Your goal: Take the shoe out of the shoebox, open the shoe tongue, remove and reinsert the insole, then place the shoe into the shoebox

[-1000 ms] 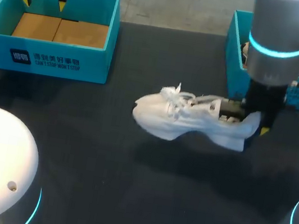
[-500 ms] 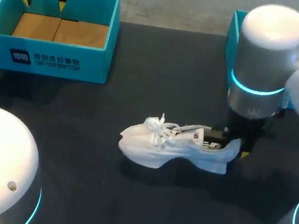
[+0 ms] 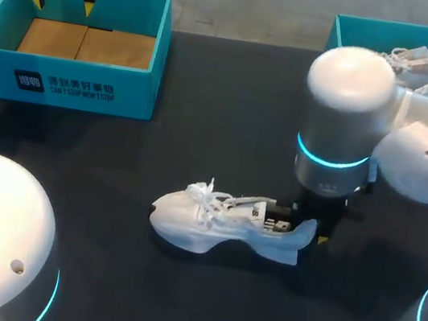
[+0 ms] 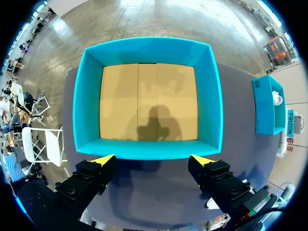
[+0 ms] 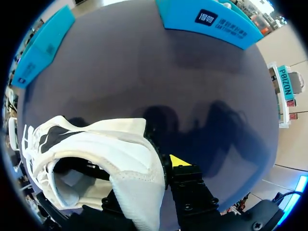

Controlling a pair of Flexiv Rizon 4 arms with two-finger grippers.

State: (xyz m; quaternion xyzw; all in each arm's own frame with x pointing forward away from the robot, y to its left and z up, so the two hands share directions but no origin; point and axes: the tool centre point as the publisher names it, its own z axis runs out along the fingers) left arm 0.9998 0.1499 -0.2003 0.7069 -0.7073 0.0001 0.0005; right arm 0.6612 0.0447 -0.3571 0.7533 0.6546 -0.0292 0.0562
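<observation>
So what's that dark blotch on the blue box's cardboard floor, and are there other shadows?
Left wrist view: that blotch in the box is the shadow of the open left tool hanging above it. Right wrist view: a broader arm-shaped shadow lies on the table beyond the shoe. Head view: only a faint shadow beside the shoe; the blue ring on the right arm glows.

A black logo and lettering mark the front of the teal shoebox.

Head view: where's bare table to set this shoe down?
Bare table lies between the left shoebox and the right shoebox, and between the left shoebox and the toe of the shoe. Crowded: around the right tool at the heel.
</observation>
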